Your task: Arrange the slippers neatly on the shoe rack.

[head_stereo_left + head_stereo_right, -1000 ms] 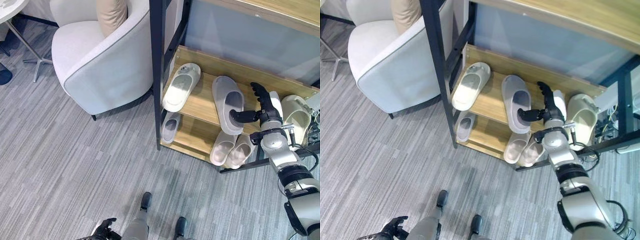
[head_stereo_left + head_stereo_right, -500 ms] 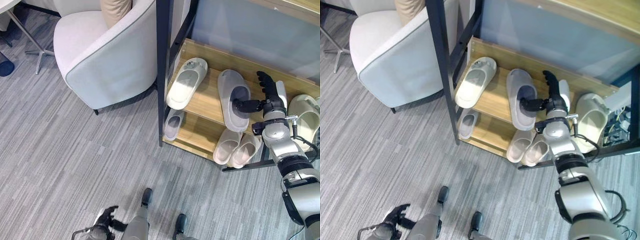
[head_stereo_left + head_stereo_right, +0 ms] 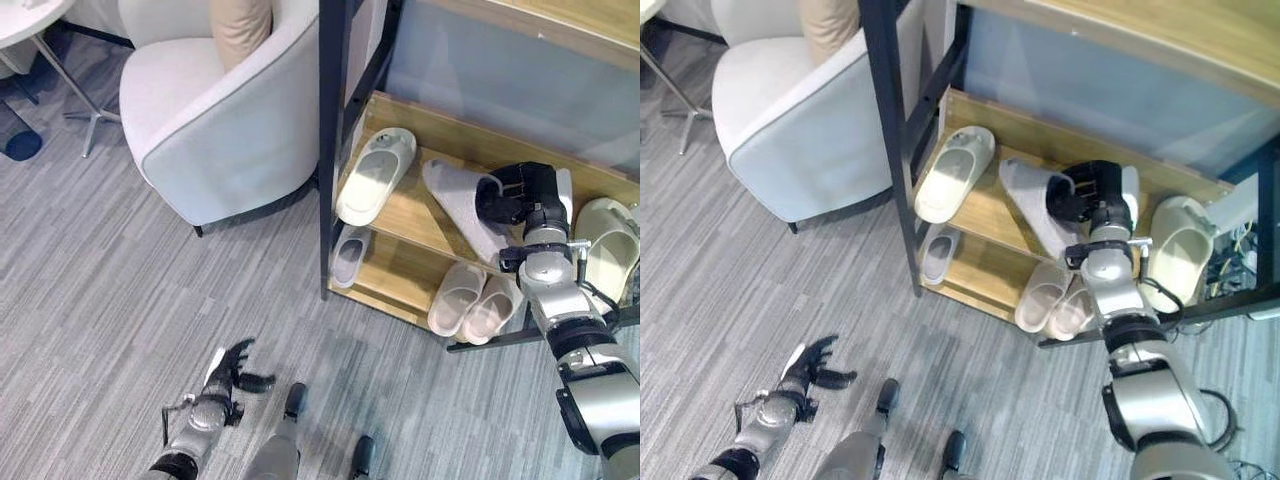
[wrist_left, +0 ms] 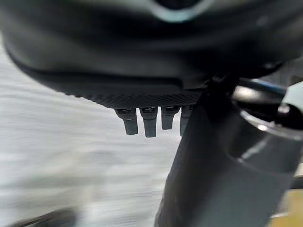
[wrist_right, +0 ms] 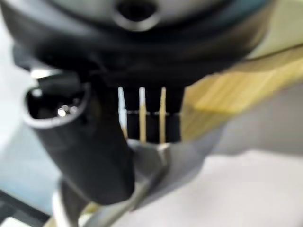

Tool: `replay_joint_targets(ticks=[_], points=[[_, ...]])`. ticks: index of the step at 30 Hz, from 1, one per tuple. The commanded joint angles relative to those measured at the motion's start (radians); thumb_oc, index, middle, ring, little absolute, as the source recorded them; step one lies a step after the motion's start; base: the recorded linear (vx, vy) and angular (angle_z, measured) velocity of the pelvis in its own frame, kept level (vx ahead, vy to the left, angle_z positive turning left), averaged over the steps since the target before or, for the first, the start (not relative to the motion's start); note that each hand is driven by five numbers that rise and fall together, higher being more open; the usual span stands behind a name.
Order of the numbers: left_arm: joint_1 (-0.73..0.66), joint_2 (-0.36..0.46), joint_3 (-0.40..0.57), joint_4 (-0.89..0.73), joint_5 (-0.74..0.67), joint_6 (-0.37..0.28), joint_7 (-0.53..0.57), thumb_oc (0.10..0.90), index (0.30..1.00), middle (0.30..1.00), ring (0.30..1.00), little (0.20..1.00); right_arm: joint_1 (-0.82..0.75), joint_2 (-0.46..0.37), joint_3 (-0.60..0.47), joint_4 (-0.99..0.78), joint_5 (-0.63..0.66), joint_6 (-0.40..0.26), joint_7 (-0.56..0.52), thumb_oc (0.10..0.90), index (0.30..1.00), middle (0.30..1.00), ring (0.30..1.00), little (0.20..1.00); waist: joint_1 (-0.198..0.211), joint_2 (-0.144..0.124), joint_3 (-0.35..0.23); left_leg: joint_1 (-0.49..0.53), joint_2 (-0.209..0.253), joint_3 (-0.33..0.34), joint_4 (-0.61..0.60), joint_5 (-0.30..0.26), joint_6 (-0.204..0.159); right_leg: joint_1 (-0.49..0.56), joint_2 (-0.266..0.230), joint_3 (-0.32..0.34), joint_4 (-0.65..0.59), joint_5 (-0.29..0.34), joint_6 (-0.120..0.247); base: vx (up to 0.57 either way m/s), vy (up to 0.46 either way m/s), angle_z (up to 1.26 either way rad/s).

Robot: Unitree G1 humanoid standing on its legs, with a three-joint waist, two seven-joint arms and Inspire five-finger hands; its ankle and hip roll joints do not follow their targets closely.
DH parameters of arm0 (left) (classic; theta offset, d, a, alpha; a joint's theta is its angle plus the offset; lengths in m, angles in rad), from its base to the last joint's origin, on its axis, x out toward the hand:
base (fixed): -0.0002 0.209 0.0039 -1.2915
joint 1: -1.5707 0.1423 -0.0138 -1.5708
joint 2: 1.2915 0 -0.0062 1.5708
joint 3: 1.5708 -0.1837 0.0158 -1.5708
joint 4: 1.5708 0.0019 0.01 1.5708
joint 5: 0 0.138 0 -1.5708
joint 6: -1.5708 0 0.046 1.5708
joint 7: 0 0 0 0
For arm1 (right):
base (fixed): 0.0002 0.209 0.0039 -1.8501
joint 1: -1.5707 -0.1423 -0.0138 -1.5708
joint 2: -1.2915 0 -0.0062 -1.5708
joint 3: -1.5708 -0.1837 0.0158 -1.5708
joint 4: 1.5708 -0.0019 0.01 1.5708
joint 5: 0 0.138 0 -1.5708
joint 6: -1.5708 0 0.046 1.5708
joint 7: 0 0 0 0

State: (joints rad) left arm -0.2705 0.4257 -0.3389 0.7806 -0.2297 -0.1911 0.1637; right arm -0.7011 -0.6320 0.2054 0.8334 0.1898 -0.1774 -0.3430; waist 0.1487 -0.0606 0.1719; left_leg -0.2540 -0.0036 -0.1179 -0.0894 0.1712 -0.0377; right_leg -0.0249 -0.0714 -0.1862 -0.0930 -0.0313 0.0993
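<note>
Left side of the room: round table point(image 3: 25, 15) at the far corner, then a white armchair point(image 3: 215, 135) with a tan cushion point(image 3: 240, 28) propped against its back, all on grey striped carpet point(image 3: 120, 280). Left hand point(image 3: 228, 372) is down low near the floor, fingers spread and relaxed, holding nothing; its wrist view shows the fingertips point(image 4: 142, 124) hanging straight over the carpet. Next is the shoe rack point(image 3: 330, 150), black frame with wooden shelves. Upper shelf, leftmost: a cream slipper point(image 3: 375, 175) lying flat, toe toward the back, sitting alone. Beside it the grey slipper point(image 3: 462, 210), skewed diagonally across the shelf, its near end at the front edge, not lined up with the cream one. Right hand point(image 3: 515, 190) has its fingers curled round the opening of that grey slipper, gripping it; in the right wrist view the thumb point(image 5: 102, 156) is pressed on the grey upper with the fingers wrapped over the edge. Right of the hand, a second cream slipper point(image 3: 610, 240) sits on the same shelf near the right end, just beside the hand; can't tell whether they touch. Lower shelf: a small grey slipper point(image 3: 346, 255) at the left end near the frame post, and a pair of pinkish slippers point(image 3: 470, 300) side by side, touching, below the grey one, heels toward the front edge
</note>
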Motion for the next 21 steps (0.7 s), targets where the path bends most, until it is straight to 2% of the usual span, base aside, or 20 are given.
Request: replay_joint_targets(ticks=[1, 2, 4, 7, 8, 9, 10, 11, 12, 13, 17, 21], points=[[0.123, 0.231, 0.185, -0.607, -0.023, -0.178, -0.024, 0.800, 0.900, 0.900, 0.900, 0.900, 0.180, -0.045, -0.088, -0.121, -0.040, -0.071, -0.043, 0.400, 0.300, 0.300, 0.300, 0.300, 0.023, -0.026, -0.077, 0.090, -0.007, 0.054, 0.002, -0.162, -0.026, -0.049, -0.067, 0.025, 0.006, 0.012, 0.063, 0.01, -0.071, -0.09], [0.222, 0.254, 0.247, -0.705, -0.022, -0.228, -0.043, 0.800, 0.900, 0.900, 0.900, 0.900, 0.204, -0.054, -0.123, -0.111, -0.054, -0.077, -0.047, 0.400, 0.300, 0.300, 0.300, 0.300, 0.044, -0.030, -0.072, 0.090, -0.009, 0.044, 0.002, -0.160, -0.026, -0.047, -0.067, 0.022, 0.006, 0.012, 0.063, 0.02, -0.089, -0.08], [0.275, 0.303, 0.367, -0.901, -0.041, -0.299, -0.041, 0.800, 0.900, 0.900, 0.900, 0.900, 0.259, -0.043, -0.160, -0.129, -0.064, -0.101, -0.062, 0.400, 0.300, 0.300, 0.300, 0.300, 0.052, -0.046, -0.074, 0.107, -0.009, 0.037, 0.002, -0.167, -0.030, -0.025, -0.067, 0.019, 0.006, 0.003, 0.064, -0.01, -0.048, 0.16], [0.202, 0.359, 0.523, -1.169, 0.004, -0.368, 0.021, 0.800, 0.900, 0.900, 0.900, 0.900, 0.339, 0.000, -0.184, -0.266, -0.079, -0.120, -0.059, 0.400, 0.300, 0.300, 0.300, 0.300, 0.050, -0.057, -0.084, 0.127, -0.008, 0.037, 0.002, -0.178, -0.030, -0.003, -0.066, 0.020, 0.006, -0.006, 0.066, -0.01, -0.013, 0.27], [0.207, 0.359, 0.528, -1.178, 0.004, -0.363, 0.020, 0.800, 0.900, 0.900, 0.900, 0.900, 0.343, 0.002, -0.187, -0.272, -0.082, -0.116, -0.060, 0.400, 0.300, 0.300, 0.300, 0.300, 0.050, -0.058, -0.083, 0.124, -0.009, 0.037, 0.002, -0.171, -0.029, -0.006, -0.067, 0.020, 0.006, -0.001, 0.066, 0.05, -0.017, 0.10], [0.131, 0.386, 0.594, -1.291, 0.045, -0.411, 0.028, 0.800, 0.900, 0.900, 0.900, 0.900, 0.405, 0.051, -0.215, -0.332, -0.092, -0.139, -0.055, 0.400, 0.300, 0.300, 0.300, 0.300, 0.040, -0.068, -0.109, 0.150, -0.005, 0.037, 0.002, -0.190, -0.030, 0.015, -0.065, 0.021, 0.006, -0.015, 0.065, 0.00, 0.000, 0.00], [0.081, 0.362, 0.603, -1.343, 0.027, -0.436, 0.022, 0.800, 0.900, 0.900, 0.900, 0.900, 0.440, 0.076, -0.221, -0.384, -0.105, -0.145, -0.049, 0.400, 0.300, 0.300, 0.300, 0.300, 0.033, -0.074, -0.116, 0.153, -0.005, 0.038, 0.002, -0.178, -0.029, 0.017, -0.065, 0.020, 0.006, -0.006, 0.064, 0.04, -0.024, 0.01], [0.081, 0.361, 0.602, -1.345, 0.026, -0.434, 0.020, 0.800, 0.900, 0.900, 0.900, 0.900, 0.444, 0.077, -0.224, -0.388, -0.107, -0.143, -0.049, 0.400, 0.300, 0.300, 0.300, 0.300, 0.034, -0.075, -0.118, 0.154, -0.005, 0.037, 0.002, -0.184, -0.029, 0.018, -0.065, 0.021, 0.006, -0.012, 0.064, 0.00, -0.032, 0.00], [0.035, 0.276, 0.616, -1.390, -0.062, -0.457, -0.049, 0.800, 0.900, 0.900, 0.900, 0.900, 0.514, 0.121, -0.241, -0.472, -0.115, -0.155, -0.017, 0.400, 0.300, 0.300, 0.300, 0.300, 0.014, -0.084, -0.140, 0.169, -0.002, 0.041, 0.002, -0.191, -0.029, 0.028, -0.063, 0.023, 0.006, -0.018, 0.061, 0.07, -0.038, 0.01], [0.027, 0.233, 0.627, -1.409, -0.128, -0.460, -0.111, 0.800, 0.900, 0.900, 0.900, 0.900, 0.552, 0.143, -0.254, -0.511, -0.126, -0.158, -0.005, 0.400, 0.300, 0.300, 0.300, 0.300, 0.007, -0.085, -0.151, 0.178, -0.002, 0.043, 0.002, -0.195, -0.028, 0.034, -0.062, 0.024, 0.006, -0.020, 0.059, 0.05, -0.037, -0.02], [0.065, 0.116, 0.667, -1.437, -0.288, -0.429, -0.308, 0.800, 0.900, 0.900, 0.900, 0.900, 0.647, 0.199, -0.292, -0.588, -0.141, -0.172, 0.045, 0.400, 0.300, 0.300, 0.300, 0.300, -0.014, -0.078, -0.187, 0.209, -0.001, 0.055, 0.002, -0.194, -0.024, 0.052, -0.062, 0.032, 0.006, -0.014, 0.049, 0.00, -0.001, -0.08], [0.122, 0.042, 0.657, -1.424, -0.335, -0.416, -0.385, 0.800, 0.900, 0.900, 0.900, 0.900, 0.707, 0.234, -0.309, -0.632, -0.121, -0.185, 0.090, 0.400, 0.300, 0.300, 0.300, 0.300, -0.030, -0.067, -0.205, 0.232, 0.004, 0.067, 0.002, -0.196, -0.023, 0.067, -0.058, 0.041, 0.006, -0.014, 0.041, -0.03, 0.000, -0.12]])
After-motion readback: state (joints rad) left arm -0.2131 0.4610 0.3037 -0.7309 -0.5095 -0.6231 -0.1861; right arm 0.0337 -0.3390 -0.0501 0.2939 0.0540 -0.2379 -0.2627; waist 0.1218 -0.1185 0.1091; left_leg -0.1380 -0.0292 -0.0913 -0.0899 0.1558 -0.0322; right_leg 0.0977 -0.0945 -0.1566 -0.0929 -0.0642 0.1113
